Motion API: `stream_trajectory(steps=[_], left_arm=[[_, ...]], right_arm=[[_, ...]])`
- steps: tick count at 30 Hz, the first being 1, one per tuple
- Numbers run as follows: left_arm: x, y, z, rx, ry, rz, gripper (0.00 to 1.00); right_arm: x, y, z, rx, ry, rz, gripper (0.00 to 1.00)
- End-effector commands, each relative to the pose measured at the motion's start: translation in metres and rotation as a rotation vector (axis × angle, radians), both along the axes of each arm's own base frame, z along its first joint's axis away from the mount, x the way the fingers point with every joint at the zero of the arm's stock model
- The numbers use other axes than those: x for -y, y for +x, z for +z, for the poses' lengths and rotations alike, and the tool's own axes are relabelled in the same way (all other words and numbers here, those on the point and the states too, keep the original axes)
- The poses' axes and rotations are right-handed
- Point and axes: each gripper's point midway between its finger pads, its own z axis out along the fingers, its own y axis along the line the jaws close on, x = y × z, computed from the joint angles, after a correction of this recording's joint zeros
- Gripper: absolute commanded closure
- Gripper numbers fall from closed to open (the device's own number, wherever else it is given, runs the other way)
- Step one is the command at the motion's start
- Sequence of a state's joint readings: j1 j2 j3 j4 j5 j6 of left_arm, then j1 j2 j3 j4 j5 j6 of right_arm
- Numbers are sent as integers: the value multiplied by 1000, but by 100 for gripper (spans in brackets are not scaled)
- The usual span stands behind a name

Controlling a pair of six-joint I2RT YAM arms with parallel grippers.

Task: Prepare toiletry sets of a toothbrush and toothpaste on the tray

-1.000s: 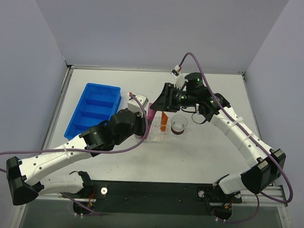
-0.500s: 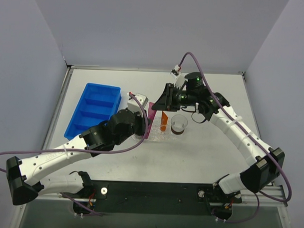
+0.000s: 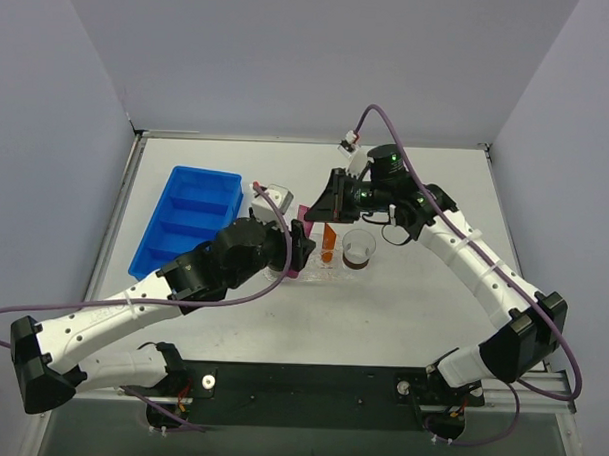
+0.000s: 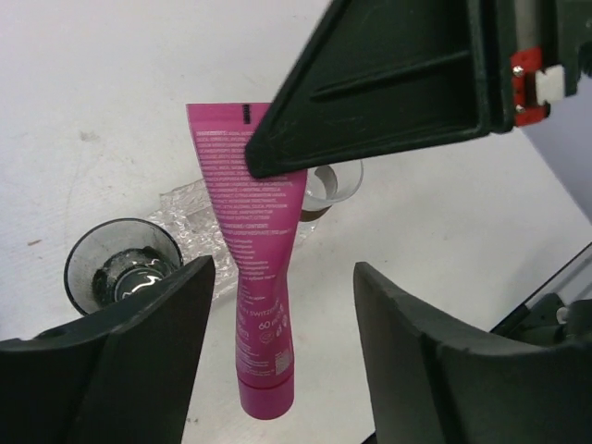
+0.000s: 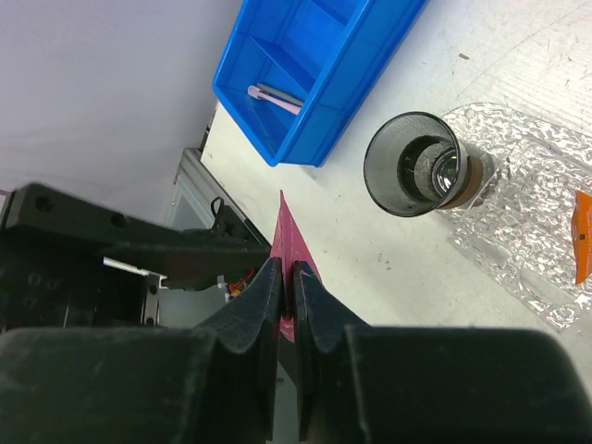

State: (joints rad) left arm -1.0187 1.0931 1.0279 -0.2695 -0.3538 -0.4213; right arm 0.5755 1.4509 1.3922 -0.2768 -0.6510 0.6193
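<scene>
Right tool: clenched on magenta toothpaste. Left tool: released, fingers either side of it, not touching.

- A robot lab: a closed-in test cell.
- Plain pale walls box in a white table on three sides.
- A left arm and a right arm are bolted to a black rail at the near edge.
- Purple cables loop loose off the arms.
</scene>
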Motion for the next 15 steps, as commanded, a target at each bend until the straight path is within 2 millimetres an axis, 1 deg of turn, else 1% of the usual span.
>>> stream_trajectory(steps=[1, 2, 3, 4, 5, 6, 7, 8, 9, 10, 11, 12, 14, 15], left_arm=[[-8, 10, 31, -4, -203, 5, 24], [-4, 2, 33, -36, -265, -56, 21], [-13, 10, 34, -47, -293, -47, 20], [-16, 9, 37, -56, -322, -63, 19], [-11, 2, 39, -81, -355, -126, 19], [-13, 2, 41, -84, -371, -141, 18], [-18, 5, 47, -77, -392, -143, 18], [-19, 4, 53, -76, -422, -163, 17], [-14, -3, 55, -93, -437, -225, 17], [-16, -1, 57, -101, -449, -240, 17], [-14, -2, 66, -95, -486, -269, 17], [-10, -11, 70, -109, -501, -334, 17], [-5, -13, 76, -120, -537, -379, 17], [-2, -19, 78, -133, -543, -427, 17]], right_arm=[[8, -3, 30, 105, 46, 4, 100], [11, -4, 35, 122, 58, 4, 100], [12, -4, 37, 129, 66, 6, 100], [12, -4, 40, 145, 84, 13, 100], [14, -7, 47, 152, 111, 32, 100], [14, -8, 51, 154, 132, 36, 100], [14, -9, 59, 180, 162, 49, 100], [15, -11, 64, 191, 180, 60, 100], [15, -16, 69, 192, 208, 94, 100], [15, -17, 75, 211, 231, 112, 100], [14, -20, 79, 212, 245, 132, 100], [14, -26, 83, 210, 264, 169, 100], [14, -30, 88, 208, 282, 197, 100], [13, -33, 90, 208, 290, 211, 100]])
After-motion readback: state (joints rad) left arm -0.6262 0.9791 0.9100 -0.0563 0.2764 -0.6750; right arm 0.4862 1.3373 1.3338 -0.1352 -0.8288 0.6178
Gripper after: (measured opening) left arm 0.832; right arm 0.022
